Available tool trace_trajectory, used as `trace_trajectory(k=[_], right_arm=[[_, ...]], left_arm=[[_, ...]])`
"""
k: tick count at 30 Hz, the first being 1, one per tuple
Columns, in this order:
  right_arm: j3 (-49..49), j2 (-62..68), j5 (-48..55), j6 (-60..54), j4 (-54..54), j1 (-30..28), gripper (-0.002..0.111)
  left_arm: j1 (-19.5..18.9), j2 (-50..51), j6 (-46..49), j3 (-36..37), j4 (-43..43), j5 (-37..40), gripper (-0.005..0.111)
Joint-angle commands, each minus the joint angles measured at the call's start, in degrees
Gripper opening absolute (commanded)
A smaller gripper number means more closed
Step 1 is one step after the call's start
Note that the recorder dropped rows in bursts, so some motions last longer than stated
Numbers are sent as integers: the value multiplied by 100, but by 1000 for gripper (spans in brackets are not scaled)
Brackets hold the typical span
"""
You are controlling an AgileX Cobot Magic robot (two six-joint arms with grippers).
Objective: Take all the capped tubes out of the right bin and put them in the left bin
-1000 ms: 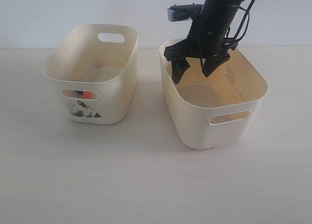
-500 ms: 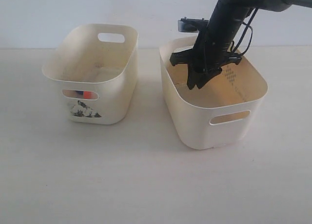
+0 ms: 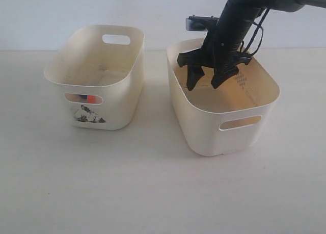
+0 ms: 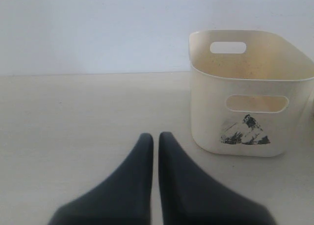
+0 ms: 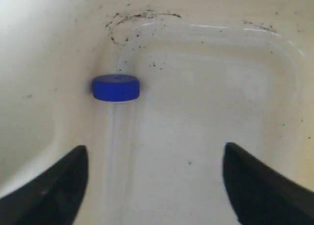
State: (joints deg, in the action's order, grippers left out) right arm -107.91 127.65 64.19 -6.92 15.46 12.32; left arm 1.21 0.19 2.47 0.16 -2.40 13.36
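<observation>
A: R bin (image 3: 224, 137), right gripper (image 3: 204, 85) down inside it, jaws wide apart, empty.
B: Tube?
A: Blue-capped tube (image 5: 117, 127) looks to lie on bin floor, ahead of pincer, nearer one finger, by wall. Prob light, stiff, slick. Grab mid-body, not cap (image 5: 116, 87).

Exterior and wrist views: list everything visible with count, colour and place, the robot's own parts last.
Narrower plastic bin with a black-and-white sticker: one, cream, left on the table.
Wider plain plastic bin: one, cream, right on the table.
Clear plastic tube with a dark blue screw cap: one, lying on the wider bin's floor.
Orange-red cap: one glimpsed through the narrower bin's front slot; rest hidden.
Table: one, pale beige.
Left gripper: black, shut, over the table, apart from the narrower bin.
Right gripper: black, open, inside the wider bin above the tube.
</observation>
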Motion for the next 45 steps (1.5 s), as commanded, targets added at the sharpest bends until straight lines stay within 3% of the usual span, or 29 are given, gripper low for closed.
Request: trace_trajectory(k=[1, 3, 9, 11, 24, 27, 31, 33, 45], right_arm=[[-6, -21, -110, -198, 154, -35, 87], [-6, -21, -110, -284, 344, -47, 83], [-6, -21, 21, -266, 1022, -268, 44], [-6, -21, 21, -199, 1007, -332, 37], [-6, 291, -161, -245, 1279, -382, 34], [-6, 330, -30, -272, 1290, -382, 43], [-6, 330, 41, -392, 1347, -382, 77], [-6, 330, 41, -368, 1347, -382, 87], [-6, 383, 100, -486, 1347, -338, 89]], left_arm=[[-6, -19, -48, -16, 10, -9, 4], [-6, -19, -48, -16, 10, -9, 4], [-6, -19, -48, -16, 10, -9, 4], [-6, -19, -48, -16, 10, -9, 4], [-6, -19, -48, -16, 10, -9, 4], [-6, -19, -48, -16, 10, -9, 4], [-6, -19, -48, -16, 10, -9, 4], [-6, -19, -48, -16, 10, -9, 4], [-6, -19, -48, -16, 10, -9, 4]])
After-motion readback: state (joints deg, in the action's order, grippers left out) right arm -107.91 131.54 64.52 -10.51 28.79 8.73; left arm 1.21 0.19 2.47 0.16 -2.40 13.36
